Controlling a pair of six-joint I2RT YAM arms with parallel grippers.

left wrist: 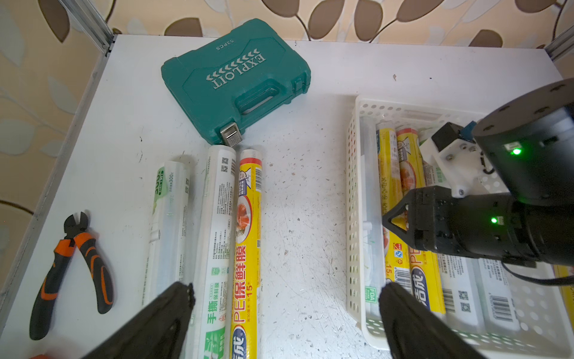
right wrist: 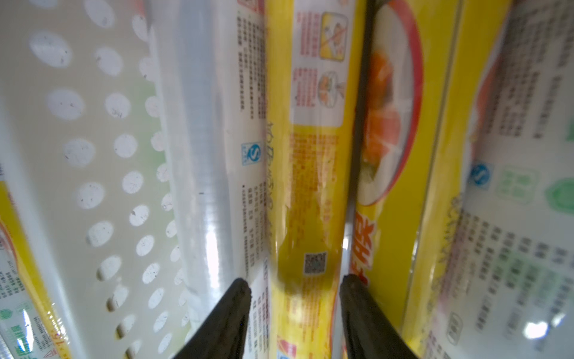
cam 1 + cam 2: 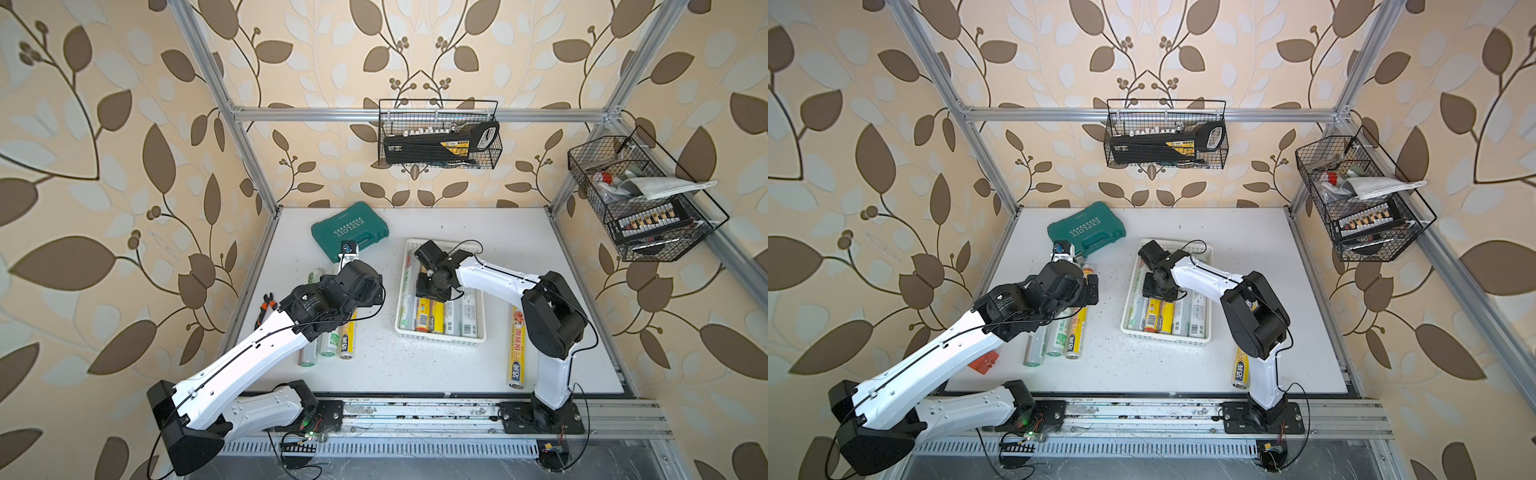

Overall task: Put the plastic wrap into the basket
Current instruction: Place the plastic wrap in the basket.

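Right gripper (image 2: 295, 284): the jaws are parted and set astride one yellow roll (image 2: 310, 186) of plastic wrap that lies in the basket (image 2: 102, 161). A strip of the neighbouring silvery-white roll (image 2: 205, 155) shows between one fingertip (image 2: 239, 295) and the yellow roll. Contact at the opposite fingertip cannot be determined. Left gripper (image 1: 287, 317): the jaws are spread wide and grip nothing. It is held above the tabletop (image 1: 304, 217), between the loose rolls and the perforated wall of the basket (image 1: 352, 217). In both top views the basket (image 3: 440, 338) stands right of the tabletop's centre with its long axis running front to back. It holds five rolls laid lengthwise side by side. In order from the wall nearest the tabletop's left edge, these are one silvery-white, two yellow and two silvery-white. Three loose rolls lie parallel on the left half of the tabletop: a plain silvery roll (image 1: 170, 217), a green-printed roll (image 1: 217, 217) and a yellow loose roll (image 1: 248, 233), the last nearest the basket. The far end of the green-printed roll lies just beside the latch of a green tool case (image 1: 236, 80), which sits toward the back left corner. A single yellow roll (image 3: 517, 349) lies near the right edge, running front to back. Orange-and-black cutting pliers (image 1: 74, 270) lie near the left edge, apart from the rolls.
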